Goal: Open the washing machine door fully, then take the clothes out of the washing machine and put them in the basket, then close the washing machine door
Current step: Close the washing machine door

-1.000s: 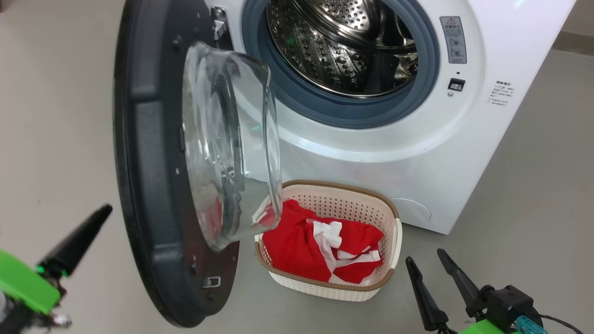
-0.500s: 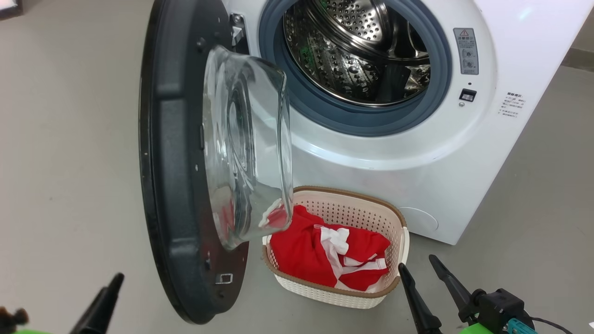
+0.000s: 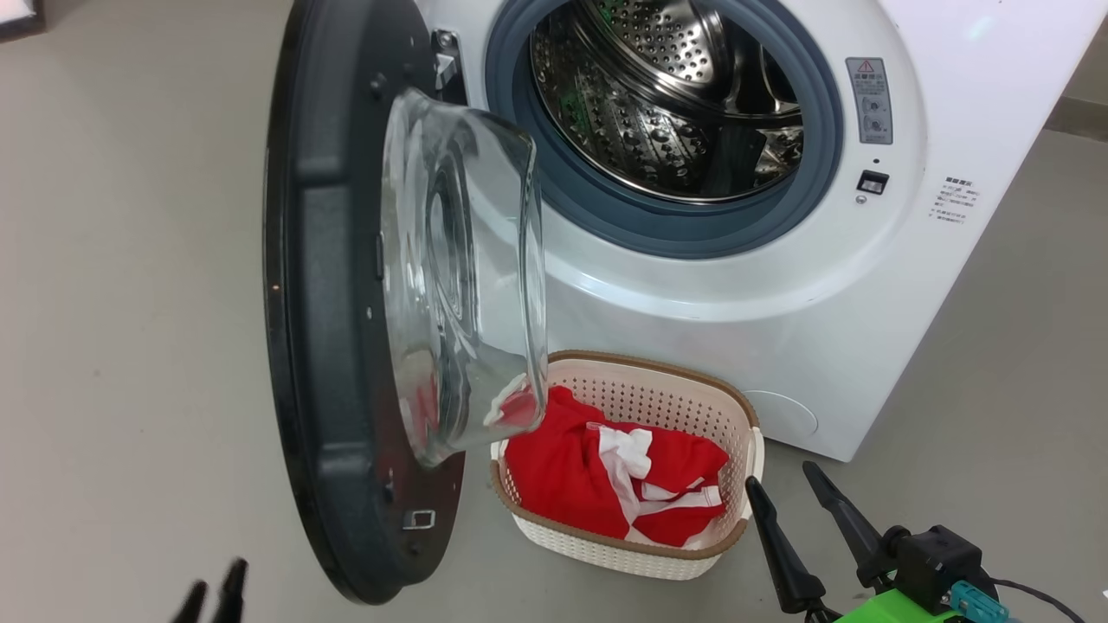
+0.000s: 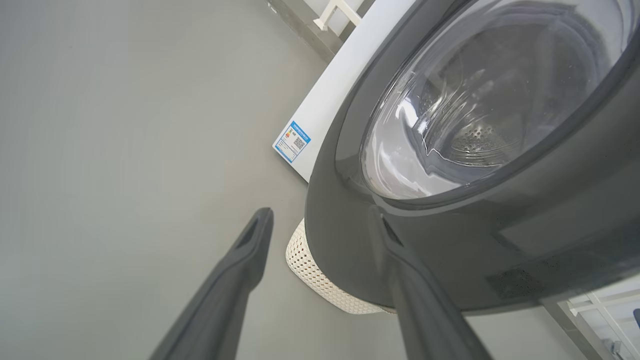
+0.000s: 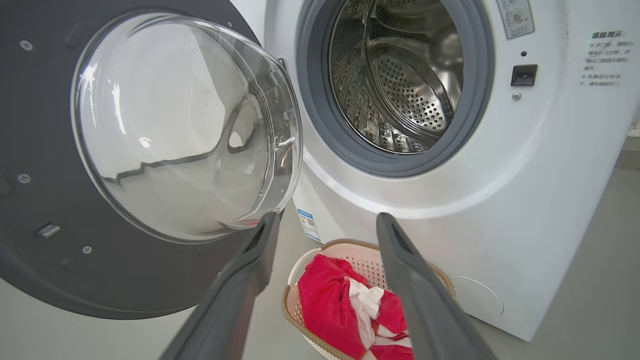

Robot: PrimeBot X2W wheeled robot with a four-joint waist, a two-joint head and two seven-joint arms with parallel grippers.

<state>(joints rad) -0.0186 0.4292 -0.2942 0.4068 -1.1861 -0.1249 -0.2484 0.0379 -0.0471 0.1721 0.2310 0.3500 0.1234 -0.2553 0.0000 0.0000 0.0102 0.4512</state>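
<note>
Drum (image 3: 658,112) looks empty, clothes (image 3: 563,476) in basket (image 3: 640,356) before washing machine (image 3: 692,329): step = close door. The washing machine door (image 3: 329,346) stands upright, square to the front, hinged at the opening's left, glass bowl (image 3: 459,277) bulging rightward over the basket's end. Plan: left gripper (image 4: 324,227), jaws apart, empty, by the outer rim, pushes the free edge rightward; right gripper (image 3: 781,480), jaws apart, empty, stays clear

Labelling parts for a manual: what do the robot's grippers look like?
The right gripper has two long, dark, tapered fingers on a black block, with green casing, a teal plug and a thin black cable. The left gripper has matching dark fingers.
</note>
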